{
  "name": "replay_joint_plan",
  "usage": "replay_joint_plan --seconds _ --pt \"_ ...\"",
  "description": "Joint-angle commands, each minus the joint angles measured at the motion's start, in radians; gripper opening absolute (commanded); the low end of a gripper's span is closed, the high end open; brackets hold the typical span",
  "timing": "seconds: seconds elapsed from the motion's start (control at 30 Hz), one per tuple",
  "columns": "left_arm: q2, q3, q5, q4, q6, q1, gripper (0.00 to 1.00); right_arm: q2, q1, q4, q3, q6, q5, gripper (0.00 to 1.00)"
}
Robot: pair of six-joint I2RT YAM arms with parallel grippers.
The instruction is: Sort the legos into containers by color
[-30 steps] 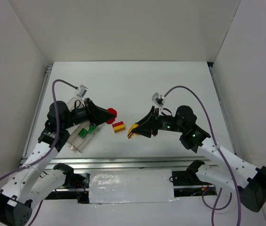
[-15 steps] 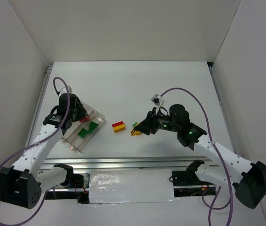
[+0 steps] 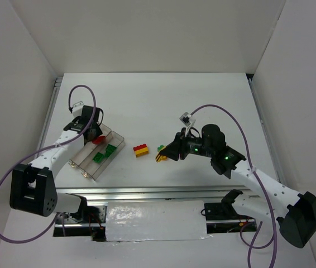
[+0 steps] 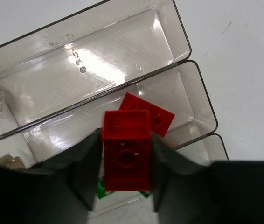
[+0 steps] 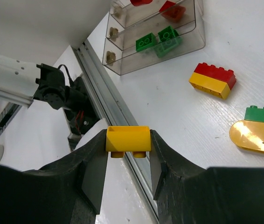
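Left hand [image 4: 126, 161] now over tray [image 4: 188, 61], gripping brick [image 4: 126, 144]

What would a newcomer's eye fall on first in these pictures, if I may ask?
The left gripper grips a red brick above the clear tray, whose middle compartment already holds another red brick. The right gripper holds a yellow brick above the table, while a red-on-yellow stack lies loose near its centre.

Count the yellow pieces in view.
3: a yellow brick gripped in the right claw; a yellow block under a red brick; a rounded yellow plate carrying a green brick. Others may be hidden.
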Motion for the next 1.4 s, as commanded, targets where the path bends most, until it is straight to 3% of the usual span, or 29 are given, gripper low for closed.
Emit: replay_joint_plan --seconds 0.0,0.1,0.2,0.33,0.4,0.47,0.5,0.6,0.63,0.67,0.73,1.03,1.2,1.33,1.37 --pt "0.008 0.004 -0.032 0.044 -0.022 0.004 0.58 -0.017 -0.003 0.040 -0.004 -0.001 -0.017 0.00" --pt "-0.009 -0.008 -0.013 0.052 -0.029 0.004 0.80 -0.007 -0.003 0.039 0.003 -0.001 -0.023 0.00" --pt "-0.039 -0.015 -0.006 0.054 -0.027 0.006 0.92 0.002 -0.003 0.042 0.005 0.002 -0.026 0.00" --pt "-0.085 0.013 0.017 0.011 -0.016 0.004 0.94 0.011 -0.003 0.056 0.002 0.020 -0.023 0.00" --pt "-0.140 0.001 0.153 0.044 0.016 0.004 0.93 0.014 -0.001 0.073 0.002 0.060 -0.005 0.00" --pt "-0.255 -0.057 0.332 0.184 0.075 0.004 0.93 0.026 -0.003 0.091 0.005 0.091 0.018 0.00" --pt "-0.324 -0.105 0.540 0.242 0.086 0.004 0.93 0.034 -0.003 0.096 0.011 0.124 0.028 0.00" --pt "-0.365 -0.151 0.918 0.448 0.093 0.000 0.93 0.035 -0.009 0.148 0.012 0.180 0.010 0.00" --pt "-0.357 -0.159 1.150 0.512 0.067 -0.014 0.93 0.034 -0.011 0.181 0.012 0.190 -0.007 0.00" --pt "-0.351 -0.165 1.253 0.619 0.054 -0.029 0.90 0.032 -0.012 0.197 0.014 0.209 -0.030 0.00" --pt "-0.355 -0.160 1.400 0.663 0.060 -0.098 0.87 0.028 -0.011 0.221 0.028 0.215 -0.095 0.00" --pt "-0.403 -0.208 1.488 0.856 0.063 -0.364 0.91 -0.012 -0.011 0.424 0.000 0.299 -0.270 0.00" --pt "-0.379 -0.200 1.473 0.850 0.086 -0.421 0.88 -0.055 -0.011 0.436 -0.021 0.296 -0.265 0.00" --pt "-0.342 -0.188 1.475 0.855 0.085 -0.453 0.76 -0.070 -0.011 0.433 -0.018 0.296 -0.265 0.00" --pt "-0.328 -0.180 1.469 0.855 0.085 -0.459 0.68 -0.066 -0.011 0.430 -0.014 0.292 -0.268 0.00"
